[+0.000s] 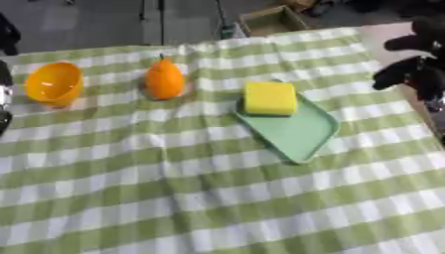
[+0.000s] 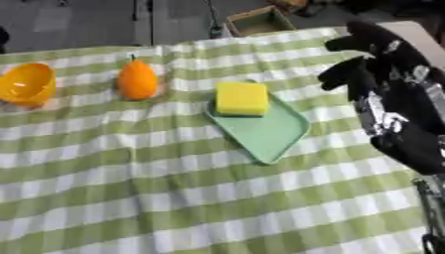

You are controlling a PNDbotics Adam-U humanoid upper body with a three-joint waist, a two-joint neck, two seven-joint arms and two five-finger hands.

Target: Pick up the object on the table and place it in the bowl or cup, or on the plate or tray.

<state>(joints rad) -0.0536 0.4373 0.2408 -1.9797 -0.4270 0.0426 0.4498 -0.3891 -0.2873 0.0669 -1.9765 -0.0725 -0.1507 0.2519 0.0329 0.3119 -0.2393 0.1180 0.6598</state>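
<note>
Sponge (image 1: 270, 98) on tray (image 1: 304, 134); right hand (image 2: 369, 54) raised nearby, fingers relaxed, empty.

Black right hand (image 2: 365, 54) with thick, rounded fingers, right of the green tray (image 2: 269, 131). Black forearm (image 2: 400, 119) behind it, flecked with silvery-white patches. Dark, glossy sliver of another part (image 1: 4, 99) at the far left edge.

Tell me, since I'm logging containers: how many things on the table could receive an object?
2: an orange bowl at the far left, and a green tray right of centre, already holding a yellow sponge at its far end.
</note>
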